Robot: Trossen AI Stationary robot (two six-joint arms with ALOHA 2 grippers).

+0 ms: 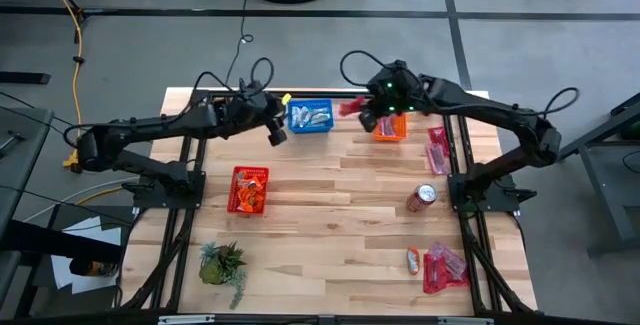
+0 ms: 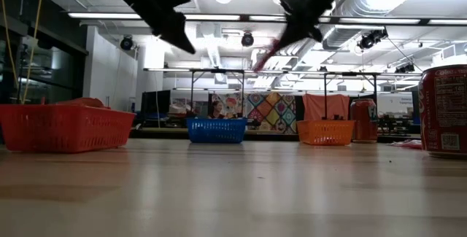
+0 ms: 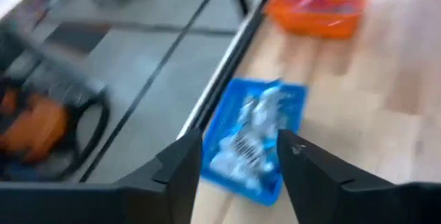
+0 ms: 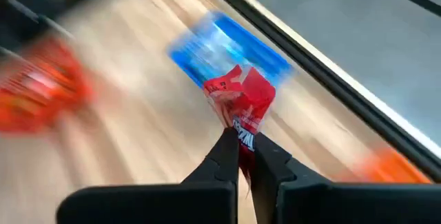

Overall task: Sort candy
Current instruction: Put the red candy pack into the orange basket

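Observation:
My right gripper is shut on a red candy packet. It hovers above the table's far side, between the blue basket and the orange basket; in the low view the packet hangs high above the table. My left gripper is open and empty, raised just left of the blue basket, which holds blue-and-white candy. The red basket holds orange and red candy. More red candy lies loose near the right edge and at the near right corner. My right gripper pinches the red packet by one end between its two fingers. The packet is lifted clear of the table and, in the low view, hangs slanting below the fingers.
A red soda can stands on the right half of the table, and it looms at the right edge of the low view. A small green plant sits at the near left corner. Bare wood lies in the table's middle.

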